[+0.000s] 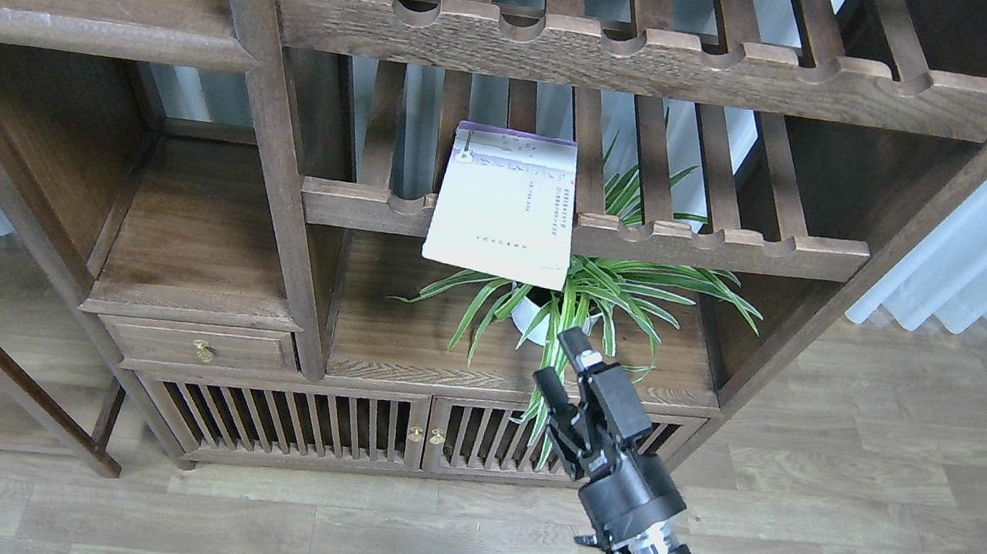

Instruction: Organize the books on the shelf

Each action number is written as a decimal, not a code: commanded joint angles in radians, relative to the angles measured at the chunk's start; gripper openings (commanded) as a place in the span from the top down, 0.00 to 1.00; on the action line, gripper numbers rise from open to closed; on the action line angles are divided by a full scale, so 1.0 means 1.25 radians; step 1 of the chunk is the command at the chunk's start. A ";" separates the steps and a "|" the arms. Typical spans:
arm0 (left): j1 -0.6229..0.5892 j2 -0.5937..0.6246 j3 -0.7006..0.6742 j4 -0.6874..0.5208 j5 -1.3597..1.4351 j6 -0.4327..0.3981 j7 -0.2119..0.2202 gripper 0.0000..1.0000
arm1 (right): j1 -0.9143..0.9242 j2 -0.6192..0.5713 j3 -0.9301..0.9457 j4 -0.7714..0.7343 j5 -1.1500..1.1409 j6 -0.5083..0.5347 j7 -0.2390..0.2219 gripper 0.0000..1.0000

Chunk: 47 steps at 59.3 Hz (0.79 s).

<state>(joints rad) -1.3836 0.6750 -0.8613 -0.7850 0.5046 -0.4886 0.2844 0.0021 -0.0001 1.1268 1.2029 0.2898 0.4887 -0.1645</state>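
Up and slightly left of the right gripper (561, 368), the pale book (506, 203) overhangs the slatted rack (723, 240), long axis pointing toward it; its fingers are parted, empty.

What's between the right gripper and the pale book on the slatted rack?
The spider plant: its leaves hang in front of and around the right gripper, directly below the pale book, which overhangs the lower slatted rack. Nothing else visible blocks the way.

right arm raised, fingers (562, 362) parted, empty.
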 commanded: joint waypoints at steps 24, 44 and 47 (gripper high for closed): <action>0.005 -0.036 0.008 0.039 0.021 0.018 -0.051 0.95 | 0.017 0.000 -0.001 0.015 0.031 0.000 0.000 0.02; -0.001 -0.039 0.031 0.099 0.029 0.018 -0.137 0.95 | 0.011 0.000 -0.001 0.018 0.031 0.000 0.000 0.02; -0.005 -0.047 0.035 0.123 0.031 0.018 -0.165 0.96 | 0.009 0.000 -0.001 0.023 0.031 0.000 0.000 0.02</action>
<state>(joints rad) -1.3852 0.6257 -0.8236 -0.6647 0.5418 -0.4667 0.1212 0.0161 0.0000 1.1259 1.2259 0.3283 0.4887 -0.1640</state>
